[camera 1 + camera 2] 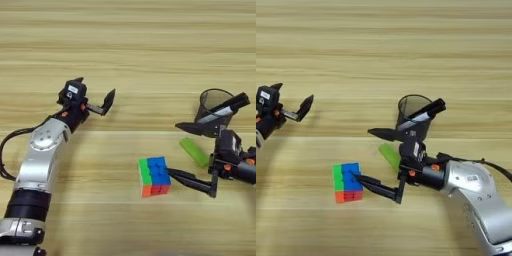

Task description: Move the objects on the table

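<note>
The multicoloured puzzle cube (154, 176) sits on the table (125, 45) near the middle front. My right gripper (174, 148) is open wide just right of it. Its lower fingertip (358, 177) reaches the cube's right face, and its upper finger (383, 133) stretches out in front of the black mesh pen cup (413, 117). A black-and-white marker (423, 114) leans out of the cup to the right. The flat green block (194, 151) lies between cup and cube, partly hidden by the gripper. My left gripper (95, 92) hangs open at the left, holding nothing.
Bare wood planks run across the far half of the table and between the two arms. My left arm (42, 150) enters from the lower left, and my right arm (476, 190) from the lower right.
</note>
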Tool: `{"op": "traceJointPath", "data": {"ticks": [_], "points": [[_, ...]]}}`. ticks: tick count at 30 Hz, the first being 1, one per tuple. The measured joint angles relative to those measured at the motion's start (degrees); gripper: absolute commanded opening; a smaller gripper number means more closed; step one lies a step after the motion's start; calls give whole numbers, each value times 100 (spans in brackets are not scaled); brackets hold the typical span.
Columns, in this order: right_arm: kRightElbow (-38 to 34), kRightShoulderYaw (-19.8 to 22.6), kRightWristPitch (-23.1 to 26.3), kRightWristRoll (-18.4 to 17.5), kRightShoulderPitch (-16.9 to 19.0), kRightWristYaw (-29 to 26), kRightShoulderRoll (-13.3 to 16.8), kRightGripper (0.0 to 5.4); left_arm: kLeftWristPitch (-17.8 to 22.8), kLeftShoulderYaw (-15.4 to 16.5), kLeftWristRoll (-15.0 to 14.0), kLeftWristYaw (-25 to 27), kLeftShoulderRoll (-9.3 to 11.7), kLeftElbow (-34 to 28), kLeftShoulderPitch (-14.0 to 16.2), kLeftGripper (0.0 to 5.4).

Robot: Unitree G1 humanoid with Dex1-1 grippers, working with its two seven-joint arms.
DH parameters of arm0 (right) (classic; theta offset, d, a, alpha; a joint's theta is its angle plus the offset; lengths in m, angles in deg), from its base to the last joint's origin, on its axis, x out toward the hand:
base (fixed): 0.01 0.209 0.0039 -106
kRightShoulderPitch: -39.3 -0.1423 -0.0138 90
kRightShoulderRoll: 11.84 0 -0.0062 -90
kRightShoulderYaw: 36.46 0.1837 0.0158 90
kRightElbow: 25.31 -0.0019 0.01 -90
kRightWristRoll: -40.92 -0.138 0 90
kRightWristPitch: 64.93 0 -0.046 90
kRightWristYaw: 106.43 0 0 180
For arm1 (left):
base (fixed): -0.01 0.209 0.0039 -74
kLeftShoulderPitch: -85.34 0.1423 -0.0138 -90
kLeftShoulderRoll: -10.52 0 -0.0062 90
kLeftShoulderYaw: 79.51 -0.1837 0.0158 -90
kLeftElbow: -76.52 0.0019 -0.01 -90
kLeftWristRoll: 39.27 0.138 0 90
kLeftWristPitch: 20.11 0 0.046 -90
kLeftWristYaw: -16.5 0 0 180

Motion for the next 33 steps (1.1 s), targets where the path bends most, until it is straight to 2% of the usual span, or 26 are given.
{"op": "traceJointPath", "data": {"ticks": [4, 6, 8, 13, 16, 24, 33], "points": [[363, -263, 9, 39, -545, -698, 206, 535, 1, -2, 1, -4, -10, -14, -4, 540], [458, -339, 4, 79, -708, -832, 233, 535, 2, -4, 1, -7, -13, -26, -3, 540], [612, -523, -16, 235, -900, -1121, 295, 535, 5, -5, 4, -21, -18, -83, 3, 540], [803, -658, -119, 411, -949, -1266, 337, 535, 11, -18, 6, -53, -32, -138, 19, 540], [989, -814, -319, 698, -988, -1251, 312, 535, 13, -26, 7, -59, -44, -139, 20, 540], [1484, -1140, -704, 1264, -1042, -931, -8, 535, 12, -56, 9, -61, -131, -139, 24, 540], [1769, -1312, -884, 1524, -1108, -798, -171, 535, 12, -60, 12, -63, -146, -139, 25, 540]]}}
